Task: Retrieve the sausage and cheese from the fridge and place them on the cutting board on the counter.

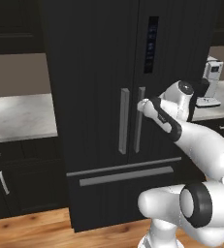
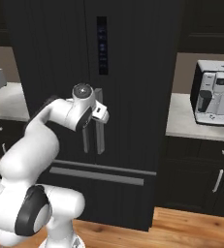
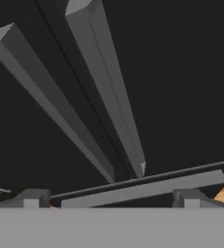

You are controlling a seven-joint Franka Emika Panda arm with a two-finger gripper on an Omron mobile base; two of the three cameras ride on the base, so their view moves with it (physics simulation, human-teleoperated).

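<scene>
i see a glossy white arm (image 1: pixel 205 150), rounded links, dark joint rings, small dark pincer (image 3: pixel 111 198) tips.

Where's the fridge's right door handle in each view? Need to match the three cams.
Left base view: right door handle, just right of centre, with the pincer near its upper part.
Right base view: left of centre, the bar partly behind the white hand.
Hand view: the bar running from top centre down toward lower centre, rolled off vertical.
Shared landmark: the horizontal drawer handle below the door handles.
</scene>
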